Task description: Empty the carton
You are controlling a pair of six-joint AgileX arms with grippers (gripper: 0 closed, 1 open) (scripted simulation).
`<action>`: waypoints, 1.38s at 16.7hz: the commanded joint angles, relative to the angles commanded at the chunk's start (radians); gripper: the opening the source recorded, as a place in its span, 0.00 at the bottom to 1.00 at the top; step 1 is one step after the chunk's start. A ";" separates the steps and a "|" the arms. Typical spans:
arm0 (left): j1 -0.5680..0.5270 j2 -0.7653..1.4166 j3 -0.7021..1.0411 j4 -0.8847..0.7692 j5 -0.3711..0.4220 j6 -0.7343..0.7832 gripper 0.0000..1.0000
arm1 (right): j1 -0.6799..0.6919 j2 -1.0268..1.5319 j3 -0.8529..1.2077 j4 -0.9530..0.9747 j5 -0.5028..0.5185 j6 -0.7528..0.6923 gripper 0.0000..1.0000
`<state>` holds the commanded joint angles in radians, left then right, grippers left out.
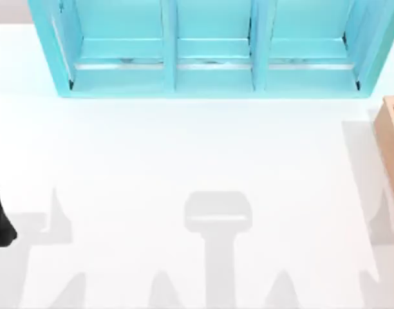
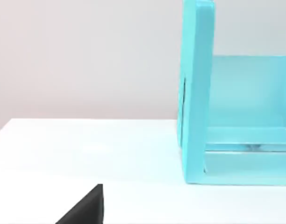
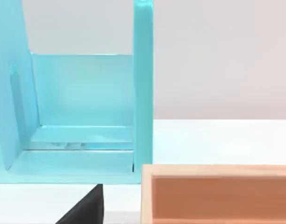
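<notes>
Jaws first: you cannot tell from any view whether either gripper is apart or together. A black wedge of the left arm [image 1: 0,212] sits at the table's left edge in the top view, well apart from the shelf unit. In each wrist view a dark corner of that arm's own hardware [image 2: 84,209] pokes in at the frame edge, nothing more.

Containers. The carton [image 1: 391,145] stands at the table's right edge, just forward of the shelf unit's right end and cut off by the frame. In the right wrist view you see its thick light-orange wall [image 3: 218,171] and the darker brown inside below the rim; the visible part of the inside holds nothing you can make out.

The turquoise shelf unit [image 1: 210,71] runs along the far side of the table [image 1: 184,161], with three compartments side by side. Each visible compartment floor is bare.

Open room: the white table surface between the shelf unit's front edge and the near edge carries only shadows. The carton stands near the shelf unit's right side panel [image 3: 143,88]; whether they touch, you cannot tell.
</notes>
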<state>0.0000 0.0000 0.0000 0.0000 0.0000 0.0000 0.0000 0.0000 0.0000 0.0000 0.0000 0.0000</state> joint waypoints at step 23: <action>0.000 0.000 0.000 0.000 0.000 0.000 1.00 | -0.358 1.477 1.128 -1.125 0.001 -0.349 1.00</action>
<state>0.0000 0.0000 0.0000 0.0000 0.0000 0.0000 -0.3580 1.4773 1.1278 -1.1250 0.0011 -0.3488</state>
